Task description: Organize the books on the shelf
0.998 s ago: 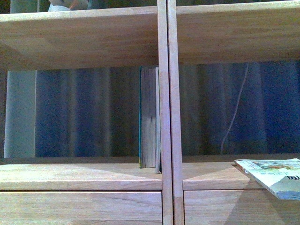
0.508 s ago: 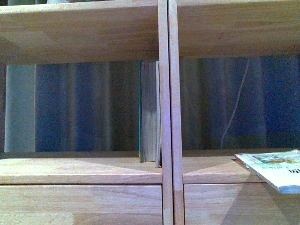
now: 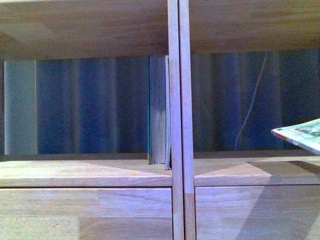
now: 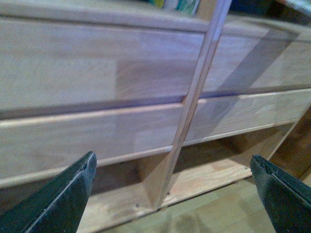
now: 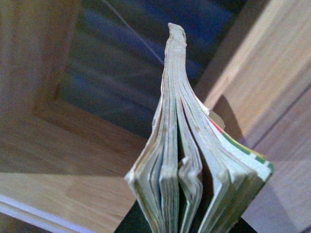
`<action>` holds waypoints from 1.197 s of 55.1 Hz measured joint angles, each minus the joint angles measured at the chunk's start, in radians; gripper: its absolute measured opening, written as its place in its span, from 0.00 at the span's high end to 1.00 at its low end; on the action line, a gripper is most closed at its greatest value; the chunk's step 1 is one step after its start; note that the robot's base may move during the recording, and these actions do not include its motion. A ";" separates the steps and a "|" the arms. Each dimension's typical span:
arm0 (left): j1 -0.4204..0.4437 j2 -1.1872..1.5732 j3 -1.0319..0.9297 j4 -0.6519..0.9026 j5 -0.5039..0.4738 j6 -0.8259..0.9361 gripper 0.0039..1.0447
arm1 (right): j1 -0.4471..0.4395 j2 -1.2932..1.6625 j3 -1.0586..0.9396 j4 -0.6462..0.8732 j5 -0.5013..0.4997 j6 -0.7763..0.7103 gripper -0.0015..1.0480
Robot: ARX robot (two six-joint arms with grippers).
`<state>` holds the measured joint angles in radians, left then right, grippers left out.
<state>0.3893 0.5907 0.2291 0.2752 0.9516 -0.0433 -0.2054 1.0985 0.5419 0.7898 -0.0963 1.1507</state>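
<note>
The light wood shelf (image 3: 85,172) fills the front view, with a double vertical divider (image 3: 178,120) in the middle. A thick teal-covered book (image 3: 157,110) stands upright against the divider's left side, with a thin white book (image 3: 167,112) between it and the divider. The thin floppy paperback (image 3: 302,134) pokes in at the right edge, above the right compartment's floor. In the right wrist view my right gripper (image 5: 187,225) is shut on the paperback (image 5: 180,160), whose pages fan out. My left gripper (image 4: 172,194) is open and empty before the lower drawer fronts (image 4: 97,73).
A dark blue curtain (image 3: 90,105) and a white cord (image 3: 250,105) show behind the open compartments. A pale panel (image 3: 20,107) stands at the far left. Below the drawers is an open bottom compartment (image 4: 204,170) and a wood floor (image 4: 218,213).
The shelf has slid up in the front view, so the camera has come down. The paperback has lifted from near the right compartment's floor to higher at the right edge.
</note>
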 joint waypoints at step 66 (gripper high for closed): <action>-0.670 0.806 0.887 0.377 -0.114 -0.838 0.07 | 0.532 0.047 0.124 0.389 -0.107 -0.208 0.93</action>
<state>-0.2810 1.3968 1.1160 0.6518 0.8375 -0.8818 0.3264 1.1450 0.6659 1.1790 -0.2031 0.9428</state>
